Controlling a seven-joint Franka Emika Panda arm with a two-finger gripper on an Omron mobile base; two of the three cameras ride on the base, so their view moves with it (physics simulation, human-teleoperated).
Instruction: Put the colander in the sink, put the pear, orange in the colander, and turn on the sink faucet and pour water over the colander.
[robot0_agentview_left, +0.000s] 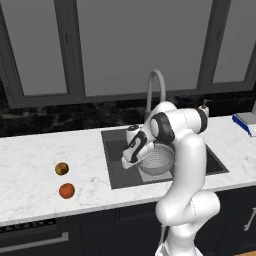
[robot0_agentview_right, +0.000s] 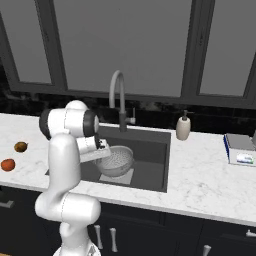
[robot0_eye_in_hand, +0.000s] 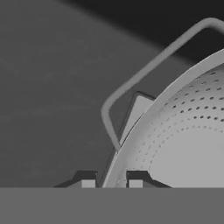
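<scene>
Marble counter (robot0_agentview_left: 45, 150), dark recessed sink (robot0_agentview_right: 150, 165): perforated colander (robot0_agentview_right: 116, 161) sits in the basin. Gripper (robot0_eye_in_hand: 111, 183) fingers straddle its thin rim; pinched or loose, can't tell. Looks like placement step ending; next is probably release and lift. Pear (robot0_agentview_left: 62, 169), orange (robot0_agentview_left: 67, 190) wait on the counter left.

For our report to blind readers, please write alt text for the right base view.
A white arm reaches into the sink, its gripper at the rim of the colander inside it. The faucet arches behind; the pear and orange lie on the counter far left.
</scene>
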